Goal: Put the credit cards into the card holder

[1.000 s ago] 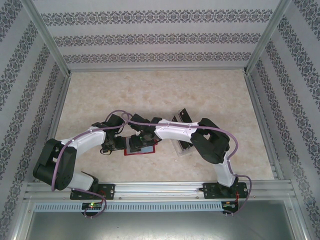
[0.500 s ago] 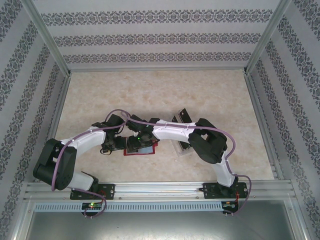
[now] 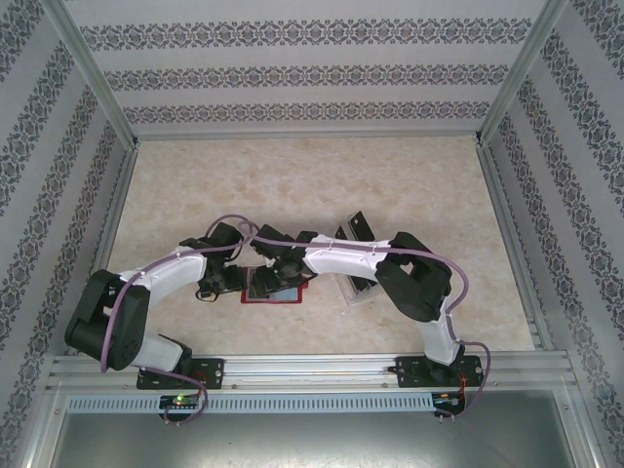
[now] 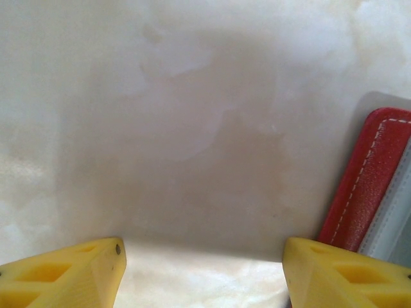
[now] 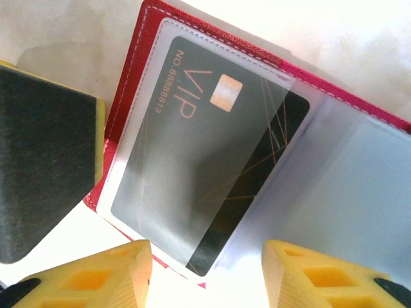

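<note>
Credit card (image 5: pixel 212 160) sits mostly inside the card holder (image 5: pixel 115 128); with both arms' jaws released, you should push its bare end home squarely

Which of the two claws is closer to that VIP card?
Right. The right gripper hangs directly above the credit card lying in the card holder; the left gripper is beside the card holder's edge, over bare table.

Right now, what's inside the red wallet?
Inside the card holder, a dark VIP credit card sits mostly tucked under a clear sleeve, one end poking out. Anything beneath that card is covered.
</note>
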`<state>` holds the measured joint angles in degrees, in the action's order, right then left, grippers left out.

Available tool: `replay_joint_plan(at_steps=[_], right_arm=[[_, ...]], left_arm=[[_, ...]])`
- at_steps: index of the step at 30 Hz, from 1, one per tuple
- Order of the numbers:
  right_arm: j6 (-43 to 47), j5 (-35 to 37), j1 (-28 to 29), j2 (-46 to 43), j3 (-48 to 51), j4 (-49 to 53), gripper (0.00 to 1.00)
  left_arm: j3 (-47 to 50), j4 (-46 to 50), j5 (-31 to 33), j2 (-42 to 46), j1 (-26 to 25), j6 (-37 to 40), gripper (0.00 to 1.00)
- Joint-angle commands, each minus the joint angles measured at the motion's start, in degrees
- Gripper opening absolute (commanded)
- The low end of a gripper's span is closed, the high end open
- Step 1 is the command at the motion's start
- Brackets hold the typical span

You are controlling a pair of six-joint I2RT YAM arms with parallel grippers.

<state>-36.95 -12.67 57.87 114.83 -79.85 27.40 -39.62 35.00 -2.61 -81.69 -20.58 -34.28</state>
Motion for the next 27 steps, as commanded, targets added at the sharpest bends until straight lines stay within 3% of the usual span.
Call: replay_joint_plan(at_steps=[1,27], right_arm=[[-0.14,0.17,-0.45,-2.15,0.80,-1.49,0.50],[-1.55,-4.79,-2.68,1.42,2.45,-7.57,0.49]], left_arm=[[0.27,-3.05,-2.55,-1.10,-0.97,-0.39,0.68],[3.57,-5.52,-2.97,-1.06,-0.13,-1.74,0.68]])
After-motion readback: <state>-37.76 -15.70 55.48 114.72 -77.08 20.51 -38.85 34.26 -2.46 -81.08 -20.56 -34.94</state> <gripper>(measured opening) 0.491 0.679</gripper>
